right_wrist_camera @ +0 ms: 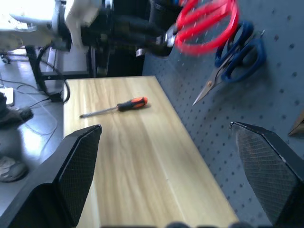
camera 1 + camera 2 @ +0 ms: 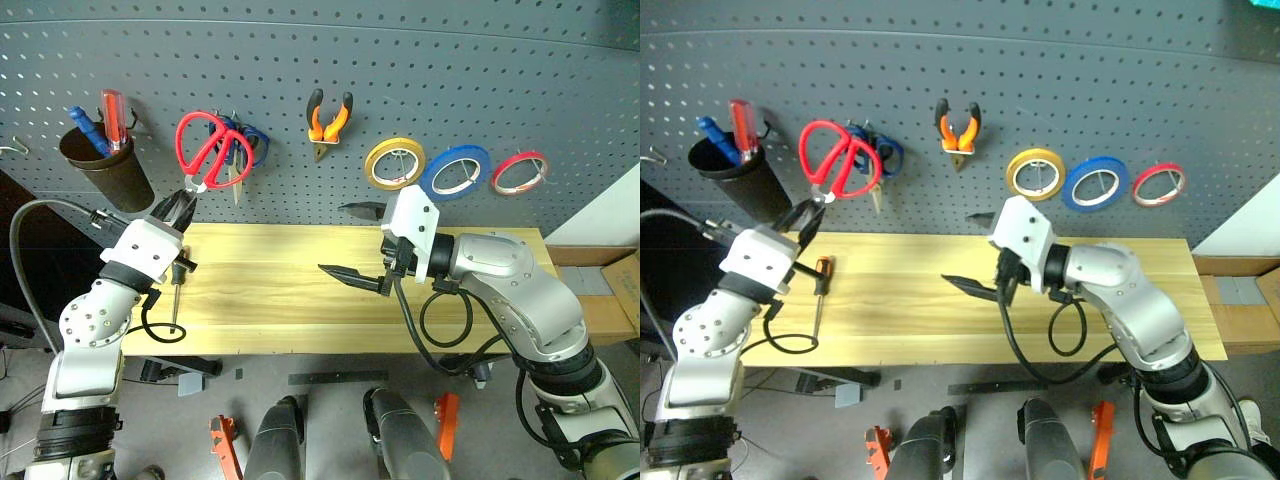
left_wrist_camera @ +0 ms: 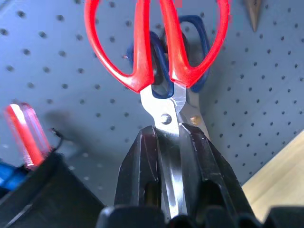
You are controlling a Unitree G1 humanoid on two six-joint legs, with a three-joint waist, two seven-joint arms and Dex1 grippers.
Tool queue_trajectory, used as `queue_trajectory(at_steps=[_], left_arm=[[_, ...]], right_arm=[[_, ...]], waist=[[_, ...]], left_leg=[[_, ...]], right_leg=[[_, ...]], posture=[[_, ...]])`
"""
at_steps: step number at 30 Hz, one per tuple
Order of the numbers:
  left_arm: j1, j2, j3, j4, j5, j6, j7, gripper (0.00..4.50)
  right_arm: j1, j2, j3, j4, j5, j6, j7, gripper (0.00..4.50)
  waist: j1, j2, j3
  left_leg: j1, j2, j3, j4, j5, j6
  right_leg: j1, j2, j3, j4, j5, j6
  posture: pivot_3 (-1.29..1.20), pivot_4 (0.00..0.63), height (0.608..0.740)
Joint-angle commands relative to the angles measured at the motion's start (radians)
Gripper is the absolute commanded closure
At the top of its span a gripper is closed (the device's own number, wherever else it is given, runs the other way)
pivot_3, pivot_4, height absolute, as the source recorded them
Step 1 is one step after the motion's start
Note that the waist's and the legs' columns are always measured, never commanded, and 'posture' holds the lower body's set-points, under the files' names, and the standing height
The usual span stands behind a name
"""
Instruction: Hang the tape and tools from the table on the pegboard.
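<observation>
Left eye view: the left claw (image 2: 184,204) is clenched on the blades of the red-handled scissors (image 2: 208,148), handles up against the pegboard (image 2: 300,60), overlapping the blue-handled scissors (image 2: 250,145) hanging there. The left wrist view shows the steel blades pinched between the black fingers (image 3: 142,175). The right claw (image 2: 365,245) is spread wide and grips nothing, hovering above the middle of the bench (image 2: 280,300). The screwdriver (image 2: 177,290) with the black-and-orange handle lies on the bench near its left end. The pliers (image 2: 328,120) hang on the pegboard, as does the blue tape (image 2: 455,170), between a yellow roll (image 2: 393,162) and a red roll (image 2: 519,172). A dark cup (image 2: 108,165) on the board holds red and blue screwdrivers.
</observation>
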State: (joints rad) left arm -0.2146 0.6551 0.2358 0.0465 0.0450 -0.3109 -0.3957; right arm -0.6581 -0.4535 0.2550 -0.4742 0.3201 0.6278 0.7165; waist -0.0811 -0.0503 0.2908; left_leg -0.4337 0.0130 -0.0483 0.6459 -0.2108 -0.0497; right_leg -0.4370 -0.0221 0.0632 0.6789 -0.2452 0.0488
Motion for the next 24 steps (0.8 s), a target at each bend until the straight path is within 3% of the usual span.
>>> queue_trajectory(at_steps=[1, 14, 24], left_arm=[[-0.04, 0.017, -0.024, 0.027, 0.001, -0.067, -0.025, 4.25], [-0.087, 0.025, -0.047, 0.097, 0.002, -0.117, -0.05, 4.25], [-0.089, 0.006, -0.058, 0.122, 0.009, -0.029, -0.032, 4.25]], right_arm=[[-0.042, 0.022, -0.047, -0.025, 0.008, -0.029, -0.023, 0.0], [-0.064, 0.056, -0.069, -0.025, 0.02, -0.037, -0.053, 0.0], [-0.086, 0.094, -0.082, -0.009, 0.033, -0.053, -0.066, 0.0]], waist=[[0.0, 0.0, 0.0], [-0.001, 0.0, 0.0], [-0.002, 0.0, 0.0]], left_leg=[[0.0, 0.0, 0.0, 0.0, 0.0, 0.0], [0.0, 0.0, 0.0, 0.0, 0.0, 0.0], [0.0, 0.0, 0.0, 0.0, 0.0, 0.0]], right_leg=[[0.0, 0.0, 0.0, 0.0, 0.0, 0.0], [0.0, 0.0, 0.0, 0.0, 0.0, 0.0], [0.0, 0.0, 0.0, 0.001, 0.0, 0.0]], posture=[[-0.09, 0.258, 0.74], [-0.09, 0.261, 0.74], [-0.09, 0.263, 0.74]])
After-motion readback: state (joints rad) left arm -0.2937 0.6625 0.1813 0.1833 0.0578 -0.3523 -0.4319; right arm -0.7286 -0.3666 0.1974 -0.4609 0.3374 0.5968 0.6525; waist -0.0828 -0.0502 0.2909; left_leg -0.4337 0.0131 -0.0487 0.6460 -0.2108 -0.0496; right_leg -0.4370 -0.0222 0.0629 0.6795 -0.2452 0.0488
